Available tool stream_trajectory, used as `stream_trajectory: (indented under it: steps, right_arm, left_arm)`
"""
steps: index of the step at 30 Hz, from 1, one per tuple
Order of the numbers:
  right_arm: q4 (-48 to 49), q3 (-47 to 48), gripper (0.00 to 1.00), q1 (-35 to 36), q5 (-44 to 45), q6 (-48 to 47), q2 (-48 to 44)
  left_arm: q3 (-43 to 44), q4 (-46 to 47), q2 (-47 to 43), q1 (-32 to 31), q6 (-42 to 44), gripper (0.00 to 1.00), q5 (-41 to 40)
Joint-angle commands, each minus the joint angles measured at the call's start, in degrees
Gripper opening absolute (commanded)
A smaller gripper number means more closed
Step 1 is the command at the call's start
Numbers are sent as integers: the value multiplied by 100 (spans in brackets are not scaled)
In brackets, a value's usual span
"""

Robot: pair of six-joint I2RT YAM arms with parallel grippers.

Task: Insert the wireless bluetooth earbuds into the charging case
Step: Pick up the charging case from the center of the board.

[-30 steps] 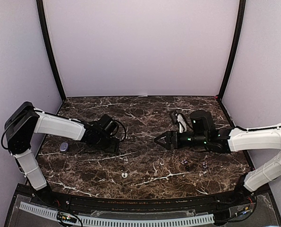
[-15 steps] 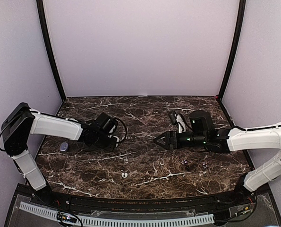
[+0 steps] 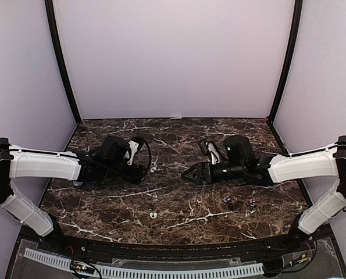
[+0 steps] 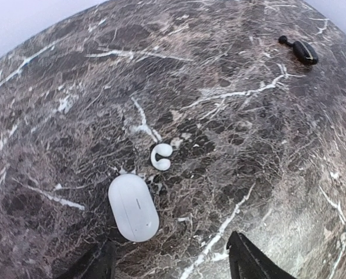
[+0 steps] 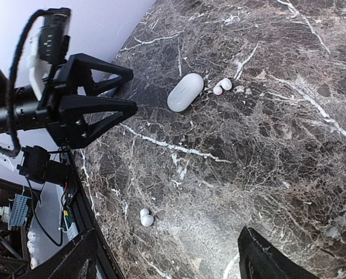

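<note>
Two arms lean in toward each other over the dark marble table (image 3: 178,136); the left gripper (image 4: 171,241) hangs low with its jaws spread wide and nothing between them; just ahead of it a white case (image 4: 133,207) lies flat on the stone, and a white earbud (image 4: 161,157) sits just beside the case's far end, outside it; a second white earbud (image 5: 145,218) lies well apart, nearer the front edge; a dark earbud (image 4: 300,51) rests farther out on the marble; a purple earbud (image 3: 227,200) and its twin (image 3: 252,203) lie near each other under the right arm; the right gripper (image 5: 170,232) faces the left one across the gap, its jaws also wide apart, gripping nothing.
</note>
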Motion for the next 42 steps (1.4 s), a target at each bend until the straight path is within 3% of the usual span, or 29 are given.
stream_trajectory:
  steps: [1,5,16,26,35,42]
  right_arm:
    - [264,132,83,7,-68,49,-21]
    - [258,99,83,9,1,65,-69]
    - [224,-1,83,7,167,47,-189]
    - [221,35,83,6,180,23,-121]
    - [230,104,83,10,172,19,-21]
    - [260,93,82,8,166,31,13]
  left_arm:
    - [525,-820,635,100,-568,71,-422]
    - [1019,-1397,1256,202,-850,72,-404]
    - [1647,-1865,2110,454,-992,69,-171]
    - [1895,-2077,2450,513,-926,62,-269]
    - [1970,-2092,2568,521,-832,48,-184]
    - [1963,-2104,2699,554,-789,54,-17]
